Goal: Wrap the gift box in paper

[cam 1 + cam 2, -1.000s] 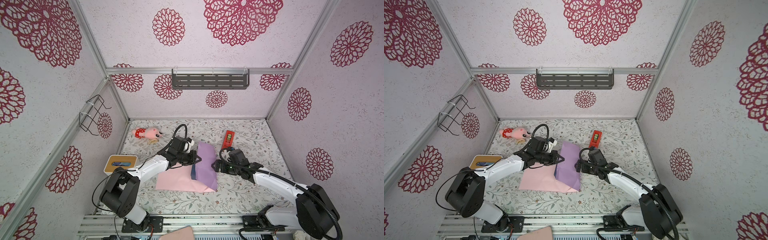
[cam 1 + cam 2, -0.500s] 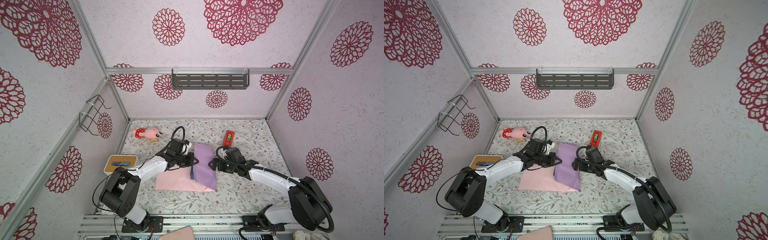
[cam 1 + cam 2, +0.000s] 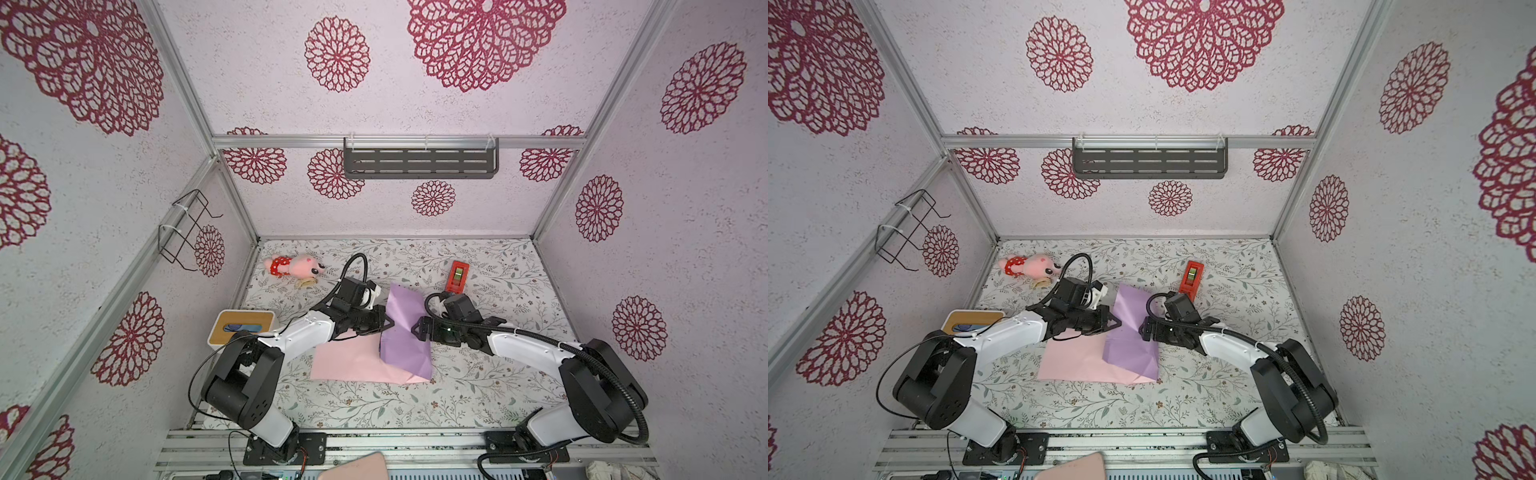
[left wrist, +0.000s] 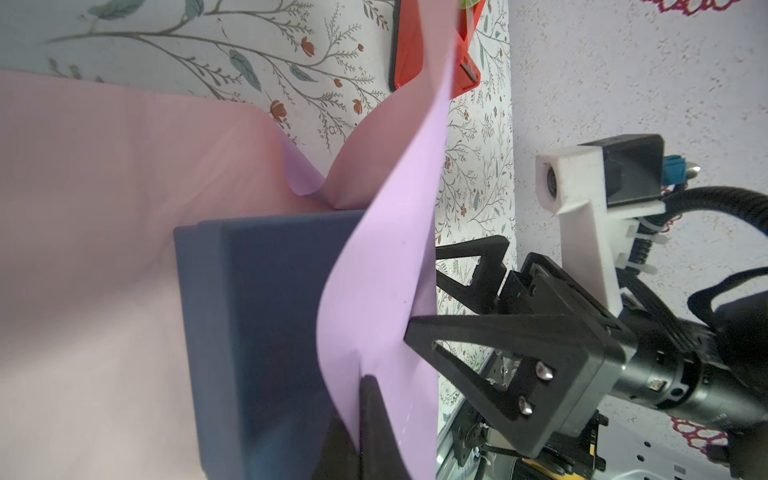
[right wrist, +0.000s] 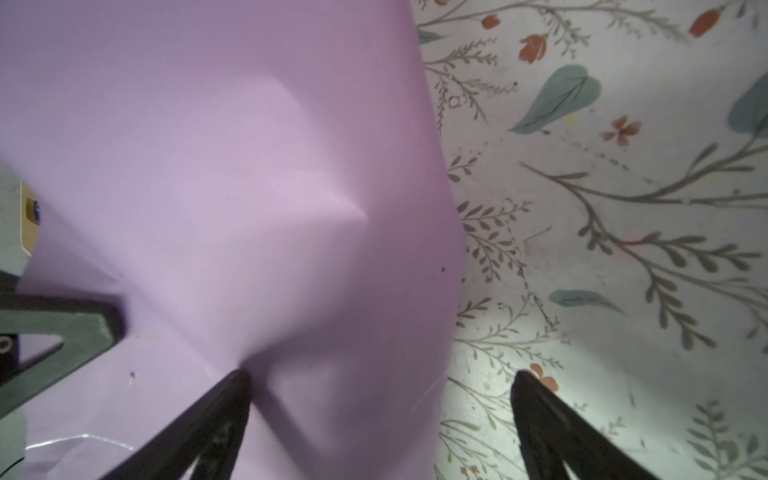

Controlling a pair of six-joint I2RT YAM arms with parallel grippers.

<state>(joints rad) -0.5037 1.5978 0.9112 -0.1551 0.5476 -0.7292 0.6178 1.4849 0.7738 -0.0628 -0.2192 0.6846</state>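
The paper (image 3: 405,332) is raised into a lilac wall between the two pincers. Its upper edge is held by the left pincer and curves a little. The rest of the sheet lies flat, pink face up, on the counter (image 3: 498,291), from the left pincer (image 3: 387,323) toward the robot bases. Behind the right pincer (image 3: 415,328) the counter is bare up to the right wall, so there is much room on that side.

The left pincer is closed. Its fingers (image 4: 370,399) pinch the raised edge of the paper. The right pincer is spread wide and holds nothing. In the right wrist view one fingertip (image 5: 239,380) pushes into the lilac face and makes a dent, and the second fingertip is over bare counter.

The gift box (image 4: 257,311) sits on the pink face just in front of the left pincer. The lilac flap leans over the side of the box that faces the right pincer, so the paper stands between that pincer and the box. In both top views the paper hides the box almost fully.

A red tape dispenser (image 3: 457,276) lies near the right pincer toward the back wall, apart from the paper's far corner. A pink plush toy (image 3: 293,266) lies beyond the left pincer toward the back corner. A tissue box (image 3: 241,328) stands beside the left arm.

The counter has a leaf and flower print. The walls are pale with red medallions. A dark shelf (image 3: 419,162) hangs on the back wall.
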